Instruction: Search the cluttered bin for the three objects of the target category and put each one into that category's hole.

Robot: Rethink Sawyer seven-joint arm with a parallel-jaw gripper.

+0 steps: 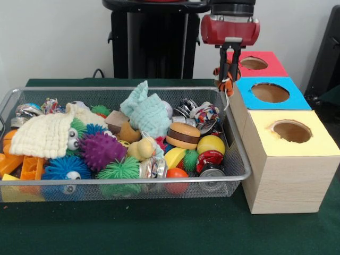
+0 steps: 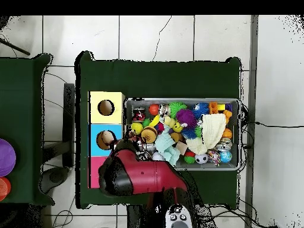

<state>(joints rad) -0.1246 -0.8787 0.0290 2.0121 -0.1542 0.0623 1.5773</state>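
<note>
My gripper (image 1: 228, 75) hangs at the bin's far right corner, just left of the red-topped box and its hole (image 1: 254, 63). It is shut on the orange plush with black tiger stripes (image 1: 227, 86), held in the air above the wire mesh bin's rim (image 1: 238, 154). A pale yellow plush (image 1: 141, 150) lies in the middle of the bin, and a tan plush (image 1: 128, 133) lies just behind it. In the overhead view my red arm (image 2: 142, 178) covers the gripper and most of the red box (image 2: 94, 172).
The blue-topped hole (image 1: 270, 92) and the yellow-topped hole (image 1: 291, 130) sit nearer the camera in the same row of boxes. The bin holds spiky balls (image 1: 101, 150), a cream knitted cloth (image 1: 42, 135), a mint cloth (image 1: 146, 113), a toy burger (image 1: 183, 135) and cans.
</note>
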